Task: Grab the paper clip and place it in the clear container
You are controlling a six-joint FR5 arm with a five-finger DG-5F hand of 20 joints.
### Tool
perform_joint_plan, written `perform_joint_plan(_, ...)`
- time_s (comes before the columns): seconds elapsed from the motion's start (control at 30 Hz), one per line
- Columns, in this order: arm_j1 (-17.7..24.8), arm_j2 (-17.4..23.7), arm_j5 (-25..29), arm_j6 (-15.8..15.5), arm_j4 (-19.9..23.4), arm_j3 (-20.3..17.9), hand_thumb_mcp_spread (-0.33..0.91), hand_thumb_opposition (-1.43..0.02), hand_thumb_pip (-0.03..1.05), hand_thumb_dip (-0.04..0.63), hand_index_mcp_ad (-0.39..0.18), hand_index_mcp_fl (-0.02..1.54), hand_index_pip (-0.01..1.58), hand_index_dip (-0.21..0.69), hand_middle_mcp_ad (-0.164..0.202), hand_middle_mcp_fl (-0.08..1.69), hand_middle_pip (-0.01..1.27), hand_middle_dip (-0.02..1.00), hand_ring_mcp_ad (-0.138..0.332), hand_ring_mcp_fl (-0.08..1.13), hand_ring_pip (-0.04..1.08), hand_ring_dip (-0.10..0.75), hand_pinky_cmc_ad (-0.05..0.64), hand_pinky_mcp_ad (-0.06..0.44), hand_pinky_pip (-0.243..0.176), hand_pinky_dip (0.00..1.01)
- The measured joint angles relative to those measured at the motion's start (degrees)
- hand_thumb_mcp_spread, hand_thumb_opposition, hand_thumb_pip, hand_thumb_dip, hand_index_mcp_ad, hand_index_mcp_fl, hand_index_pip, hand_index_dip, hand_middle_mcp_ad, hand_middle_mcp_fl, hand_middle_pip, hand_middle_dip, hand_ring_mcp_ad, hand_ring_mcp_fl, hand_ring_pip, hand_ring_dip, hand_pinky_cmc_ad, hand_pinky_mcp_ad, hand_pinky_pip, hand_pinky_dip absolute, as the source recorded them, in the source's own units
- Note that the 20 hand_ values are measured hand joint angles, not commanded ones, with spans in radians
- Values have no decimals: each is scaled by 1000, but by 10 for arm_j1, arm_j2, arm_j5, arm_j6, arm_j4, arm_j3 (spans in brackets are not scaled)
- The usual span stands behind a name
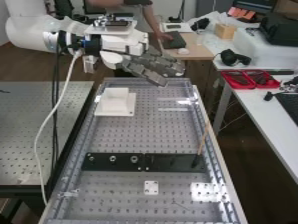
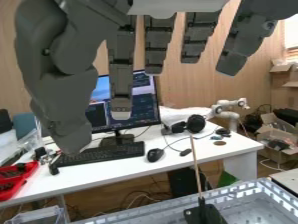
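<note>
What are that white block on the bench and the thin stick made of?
The white block looks like matt plastic, going by its even, opaque white faces, though painted material is possible. The thin stick seems to be plain wood, judging by its light brown colour and dull surface.

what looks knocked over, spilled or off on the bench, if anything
Nothing clearly stands out. The white stand sits upright, and the two black strips lie end to end. The thin stick looks slightly slanted, though that may just be the camera's angle.
</note>
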Motion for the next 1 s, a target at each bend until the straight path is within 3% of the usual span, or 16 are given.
perform_joint_plan(1.0, -17, 19, -23, -10, 12, -9, 421, -785, 456, 269, -152, 546, 405, 202, -5, 101, 138, 164, 108, 0, 108, 79, 360, 262, 3, 168)
